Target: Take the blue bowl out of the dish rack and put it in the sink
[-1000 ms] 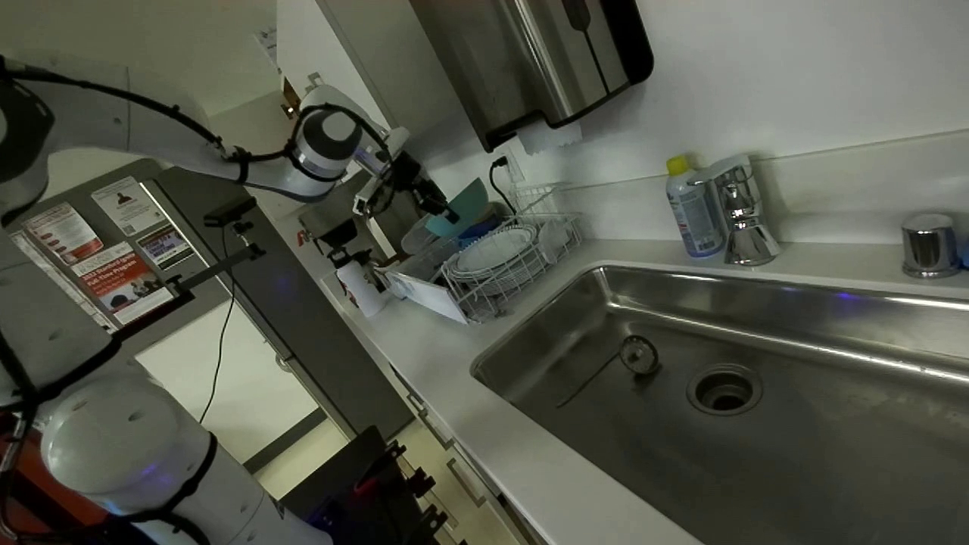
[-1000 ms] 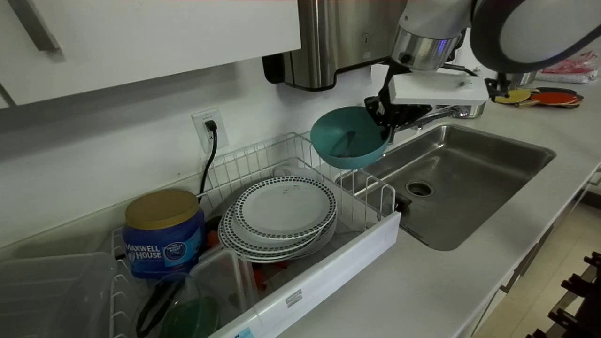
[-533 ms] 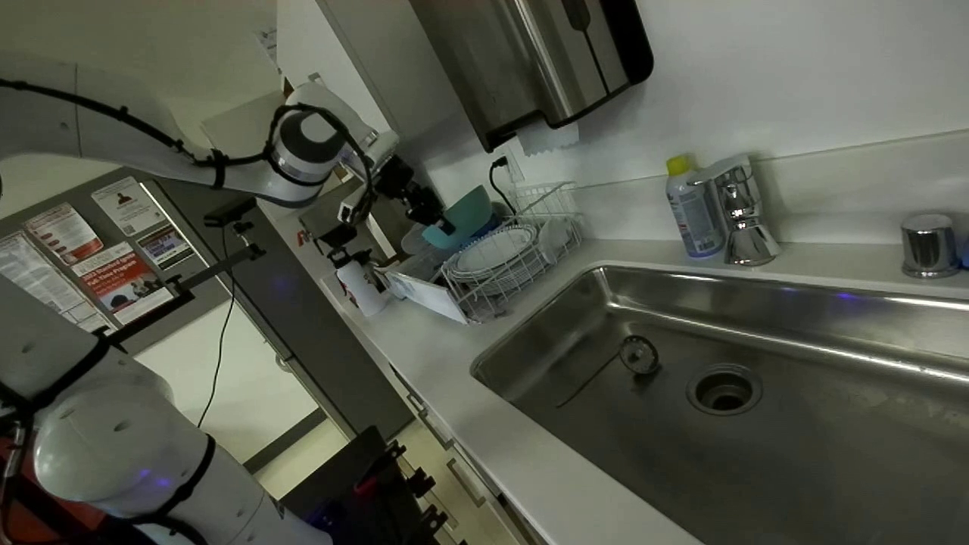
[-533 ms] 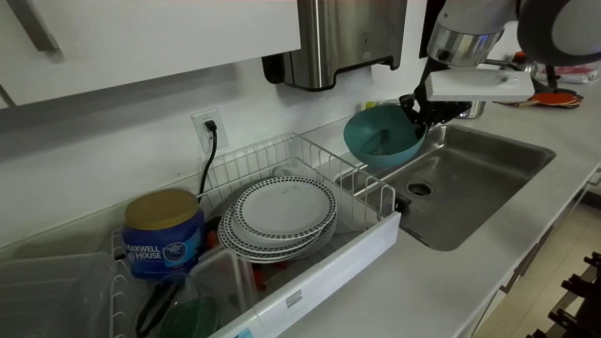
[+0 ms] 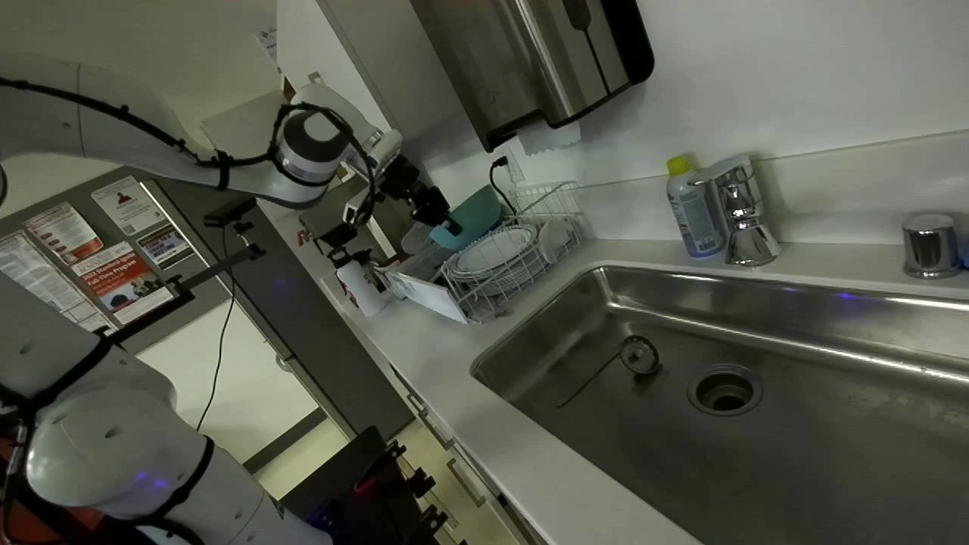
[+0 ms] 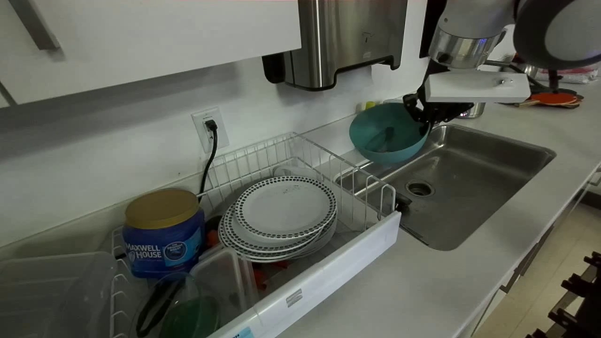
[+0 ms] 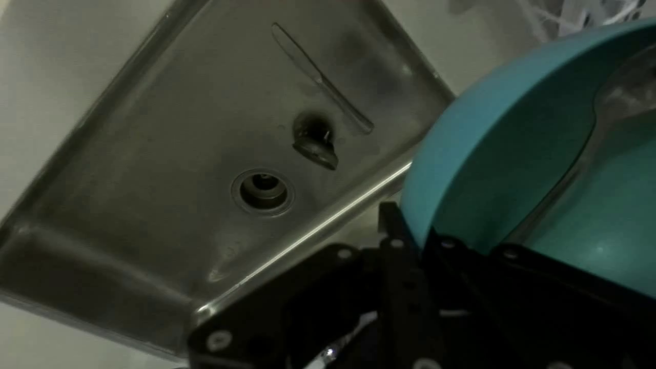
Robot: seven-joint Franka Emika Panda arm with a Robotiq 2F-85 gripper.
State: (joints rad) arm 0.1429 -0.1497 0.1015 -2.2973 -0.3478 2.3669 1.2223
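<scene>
The blue bowl (image 6: 368, 127) hangs in the air, tilted, with its open side toward the camera in an exterior view. My gripper (image 6: 426, 127) is shut on its rim; the wrist view also shows the gripper (image 7: 415, 233) with the rim of the bowl (image 7: 461, 138) between the fingers. A spoon (image 7: 561, 187) lies inside the bowl. The dish rack (image 6: 328, 277) stands on the counter, and the bowl is past its wire end, above the near back corner of the sink (image 6: 446, 225). The sink (image 7: 154, 148) fills the left of the wrist view.
The rack holds stacked plates (image 6: 286, 206), a coffee tub (image 6: 162, 234) and clear containers (image 6: 51, 291). A knife (image 7: 323, 79) and a strainer (image 5: 638, 354) lie in the sink. A spray can (image 5: 693, 212) and faucet (image 5: 746, 219) stand behind it. A towel dispenser (image 6: 347, 42) hangs above.
My gripper has carried the bowl from above the rack's wire end sideways toward the sink. In the last half second it moved only slightly further that way.
</scene>
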